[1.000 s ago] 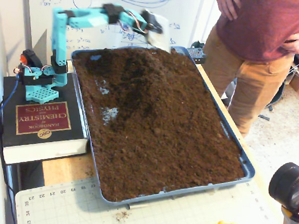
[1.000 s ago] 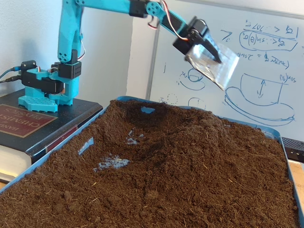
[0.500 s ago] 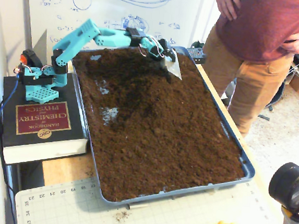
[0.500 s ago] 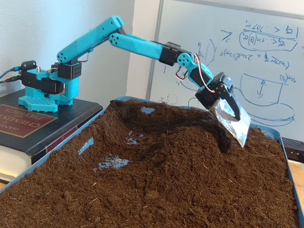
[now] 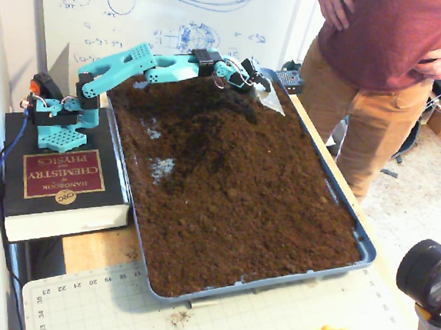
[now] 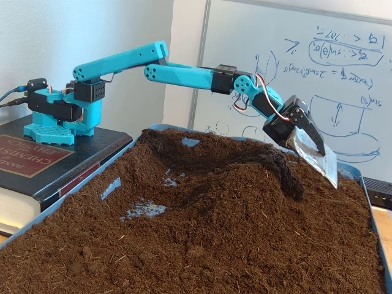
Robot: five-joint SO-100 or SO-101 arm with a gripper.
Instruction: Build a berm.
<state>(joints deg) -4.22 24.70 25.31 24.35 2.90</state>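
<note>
dark soil berm (image 6: 245, 160) partly heaped at tray (image 5: 363, 251) far end, low still; gripper (image 6: 318, 160) w/ clear scoop blade, jaw state can't tell, more piling left.

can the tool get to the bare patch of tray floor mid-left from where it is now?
Probably yes. The tool hangs over the far right soil, and the berm lies between it and the bare patch, but the arm can lift the tool over it.
</note>
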